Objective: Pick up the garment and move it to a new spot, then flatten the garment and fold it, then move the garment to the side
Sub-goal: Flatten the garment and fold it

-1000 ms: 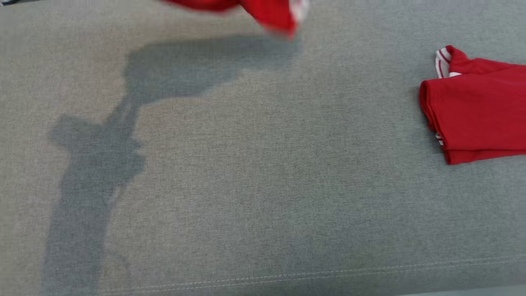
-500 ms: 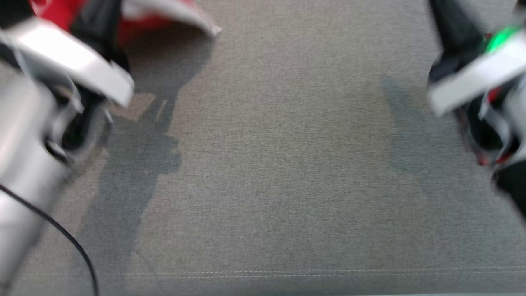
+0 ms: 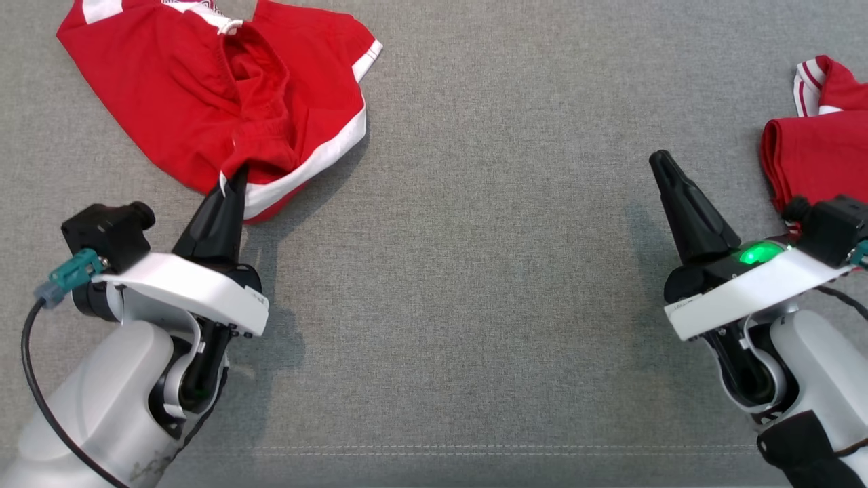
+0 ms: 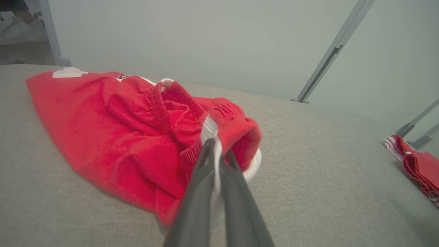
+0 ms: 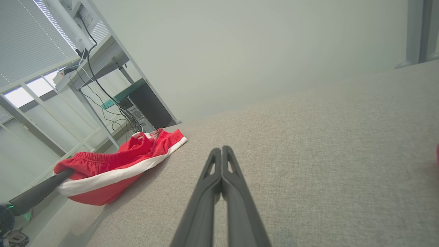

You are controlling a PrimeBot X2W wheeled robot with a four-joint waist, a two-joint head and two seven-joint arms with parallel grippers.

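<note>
The left claw (image 3: 236,176) was clenched on the hem of the red garment (image 3: 169,102); the right claw (image 3: 659,161) was clenched empty. That thin pinch might slip during lifting, dropping the garment.

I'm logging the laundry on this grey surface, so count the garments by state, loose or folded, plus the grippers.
Loose garments: 1, the red shorts, pinched in the left gripper.
Folded garments: 1, the folded red garment.
Grippers: 2, counting the shut right gripper.
Total: 4.
</note>
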